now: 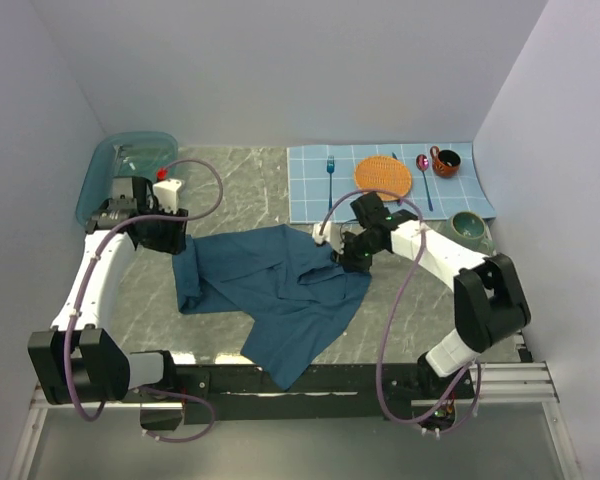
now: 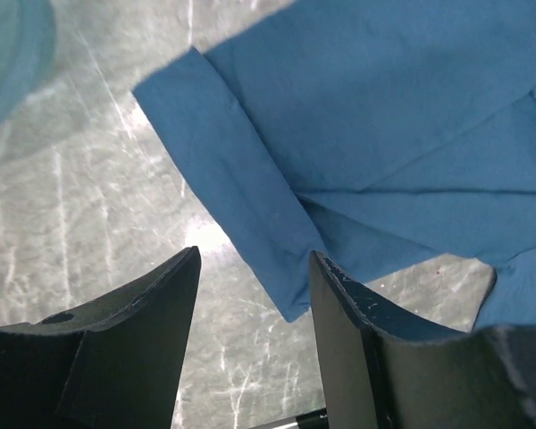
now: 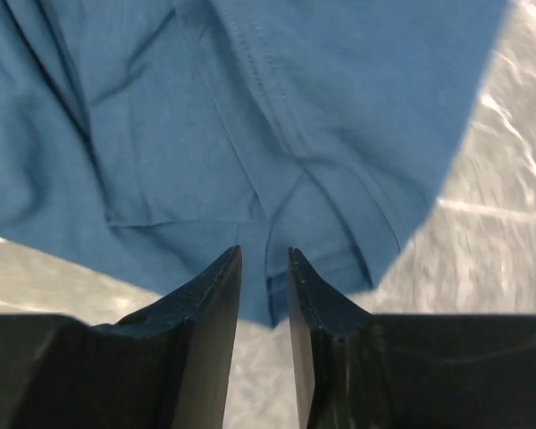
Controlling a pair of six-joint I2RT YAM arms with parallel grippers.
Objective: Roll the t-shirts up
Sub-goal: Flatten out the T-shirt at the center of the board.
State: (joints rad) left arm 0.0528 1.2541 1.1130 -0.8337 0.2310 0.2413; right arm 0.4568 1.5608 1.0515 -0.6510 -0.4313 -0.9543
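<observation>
- Left gripper [image 2: 255, 259] is being held part open and empty, with a folded edge of the t-shirt [image 2: 384, 134] lying just ahead of its fingertips.
- Right gripper [image 3: 263, 255] is being held almost closed at the opposite hem; whether cloth is being pinched cannot be told.
- Lengthwise, the t-shirt is being spanned between both grippers, neither judged nearer.

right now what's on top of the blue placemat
A fork, an orange plate, a spoon and a brown mug sit on the placemat. Whatever is under the plate is hidden.
</observation>
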